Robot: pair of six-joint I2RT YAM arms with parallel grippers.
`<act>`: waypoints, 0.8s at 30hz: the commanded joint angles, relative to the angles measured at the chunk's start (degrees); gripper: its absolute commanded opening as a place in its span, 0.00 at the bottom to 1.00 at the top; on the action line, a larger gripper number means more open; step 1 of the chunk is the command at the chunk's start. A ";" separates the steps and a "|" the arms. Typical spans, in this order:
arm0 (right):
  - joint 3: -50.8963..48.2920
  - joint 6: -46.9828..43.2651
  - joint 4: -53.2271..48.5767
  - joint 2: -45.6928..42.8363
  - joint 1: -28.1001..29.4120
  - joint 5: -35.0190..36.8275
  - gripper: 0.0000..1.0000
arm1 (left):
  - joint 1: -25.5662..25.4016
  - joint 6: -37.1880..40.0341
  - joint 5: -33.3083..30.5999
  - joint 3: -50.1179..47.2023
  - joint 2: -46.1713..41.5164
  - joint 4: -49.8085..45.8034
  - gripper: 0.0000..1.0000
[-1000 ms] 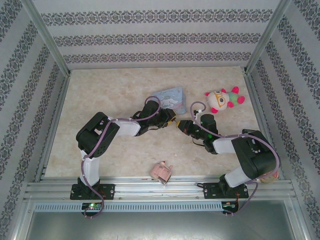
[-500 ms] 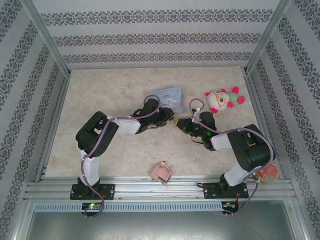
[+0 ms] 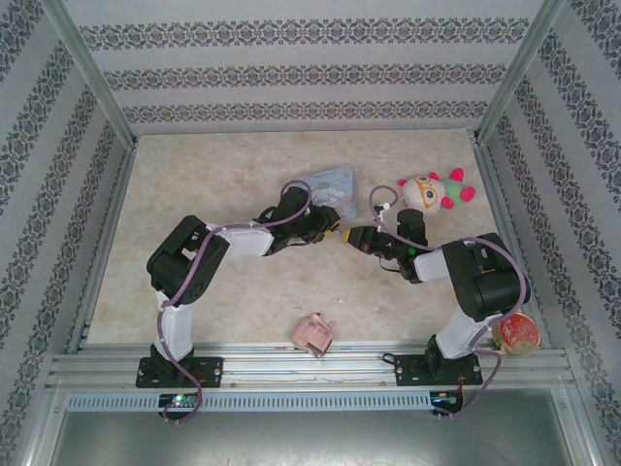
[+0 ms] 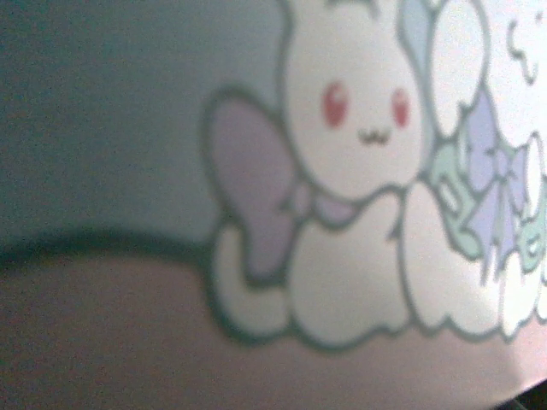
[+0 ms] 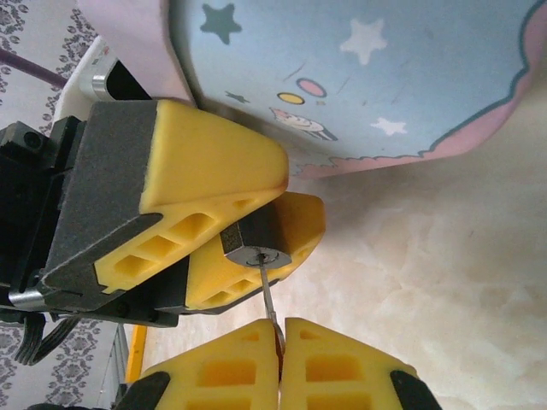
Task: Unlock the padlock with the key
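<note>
The padlock (image 5: pixel 256 243), a tiny black body with a silver keyhole face, is clamped between the yellow fingers (image 5: pixel 214 154) of my left gripper (image 3: pixel 333 232). In the right wrist view, the key (image 5: pixel 268 297) is a thin silver blade pinched between the fingertips of my right gripper (image 5: pixel 280 331). Its tip sits in the keyhole. From above, the two grippers meet tip to tip mid-table, the right gripper (image 3: pixel 355 237) facing left. The shackle is hidden behind the left fingers.
A light-blue cartoon tin (image 3: pixel 326 183) lies just beyond the grippers and shows blurred and close in the left wrist view (image 4: pixel 359 171). A plush toy (image 3: pixel 432 192) sits at the back right, a pink toy block (image 3: pixel 314 334) at the front edge, a round item (image 3: pixel 515 332) front right.
Both grippers have barely moved, still tip to tip. The right arm's elbow has swung toward the far side, uncovering the round item at the front right.
</note>
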 commanded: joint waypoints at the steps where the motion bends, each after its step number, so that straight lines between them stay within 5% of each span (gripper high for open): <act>1: 4.38 2.48 11.27 1.19 -0.04 1.45 0.00 | -2.71 1.62 10.99 1.83 0.46 -5.30 0.19; 13: -2.04 8.53 13.96 1.46 2.31 10.90 0.00 | -2.21 2.94 8.55 8.19 -0.61 -20.85 0.19; 24: -10.45 12.02 20.71 1.10 6.90 21.74 0.00 | -2.19 -0.16 6.59 12.61 4.20 -21.22 0.19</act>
